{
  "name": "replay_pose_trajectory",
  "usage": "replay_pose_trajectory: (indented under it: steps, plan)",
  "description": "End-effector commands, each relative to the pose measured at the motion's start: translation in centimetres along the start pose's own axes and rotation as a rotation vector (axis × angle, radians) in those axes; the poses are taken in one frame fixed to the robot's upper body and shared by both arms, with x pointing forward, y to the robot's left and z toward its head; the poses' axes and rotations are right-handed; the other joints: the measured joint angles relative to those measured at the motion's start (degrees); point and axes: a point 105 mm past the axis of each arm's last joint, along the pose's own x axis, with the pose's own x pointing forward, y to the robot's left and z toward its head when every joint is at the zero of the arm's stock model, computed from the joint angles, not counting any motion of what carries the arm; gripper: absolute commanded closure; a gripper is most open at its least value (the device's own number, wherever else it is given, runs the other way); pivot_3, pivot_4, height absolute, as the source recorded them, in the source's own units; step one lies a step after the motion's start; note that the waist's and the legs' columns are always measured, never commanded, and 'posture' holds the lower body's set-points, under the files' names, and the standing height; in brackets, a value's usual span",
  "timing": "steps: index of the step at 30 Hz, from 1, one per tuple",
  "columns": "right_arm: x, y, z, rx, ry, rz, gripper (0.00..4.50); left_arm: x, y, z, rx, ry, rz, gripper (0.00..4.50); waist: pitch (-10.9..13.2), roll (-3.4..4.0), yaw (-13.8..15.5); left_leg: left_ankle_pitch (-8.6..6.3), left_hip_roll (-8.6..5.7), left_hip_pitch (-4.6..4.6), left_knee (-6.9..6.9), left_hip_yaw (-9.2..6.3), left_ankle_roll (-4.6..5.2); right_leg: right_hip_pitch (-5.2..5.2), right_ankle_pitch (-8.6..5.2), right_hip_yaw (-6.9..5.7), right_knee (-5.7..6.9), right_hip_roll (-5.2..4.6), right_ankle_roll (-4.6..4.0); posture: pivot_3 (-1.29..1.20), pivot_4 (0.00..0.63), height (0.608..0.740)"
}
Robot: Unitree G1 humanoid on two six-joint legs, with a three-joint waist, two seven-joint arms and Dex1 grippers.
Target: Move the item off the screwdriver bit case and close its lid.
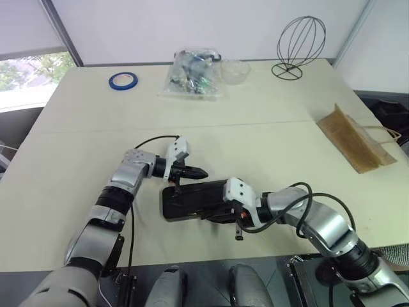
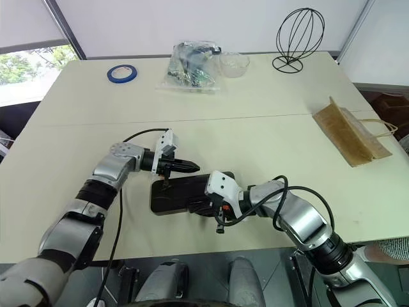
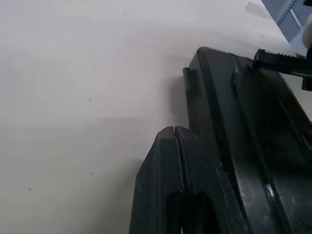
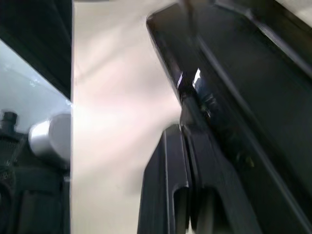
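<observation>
Two closed grippers, left (image 1: 199, 173) and right (image 1: 239, 235), flank our shut screwdriver bit case (image 1: 192, 199) at lower centre; the paper bag (image 1: 353, 144) lies far right.

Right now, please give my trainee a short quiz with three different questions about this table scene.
1. True or false: the paper bag lies on the case.
2. The left gripper fingers are: A open, B shut.
3. Which thing stands nearest the wire stand: the tape roll or the clear bowl?

Key: 1 false, the bag lies apart near the table's right edge; 2 B; 3 the clear bowl.
</observation>
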Motion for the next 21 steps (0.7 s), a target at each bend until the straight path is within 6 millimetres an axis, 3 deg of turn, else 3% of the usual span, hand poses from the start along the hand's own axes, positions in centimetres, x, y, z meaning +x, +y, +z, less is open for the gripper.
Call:
replay_pose_trajectory:
  steps: [1, 7, 21]
  plan:
    - [0.1, -0.8, -0.6, -0.03, 0.027, -0.063, 4.46, -0.2, -0.2, 0.8, 0.033, -0.012, -0.004, 4.5, 0.0, 0.0, -0.02, 0.0, 0.0, 0.01, 0.0, 0.0, 0.01, 0.0, 0.0, 0.0, 0.0, 0.0, 0.0, 0.0, 0.15, 0.74]
    - [0.2, -0.8, -0.4, -0.096, 0.026, -0.108, 4.46, -0.2, -0.4, 0.6, 0.029, -0.003, -0.011, 4.5, 0.0, 0.0, 0.04, -0.02, 0.0, 0.03, 0.01, 0.0, 0.03, 0.03, 0.0, 0.0, 0.02, 0.01, 0.0, 0.0, 0.15, 0.74]
    - [0.0, -2.7, 0.8, -0.234, 0.005, -0.309, 4.46, 0.3, -1.2, -2.4, 0.031, 0.094, -0.057, 4.5, -0.01, 0.0, -0.01, -0.01, 0.01, 0.11, 0.0, 0.01, 0.03, 0.07, 0.0, 0.01, 0.04, 0.02, 0.0, 0.0, 0.15, 0.74]
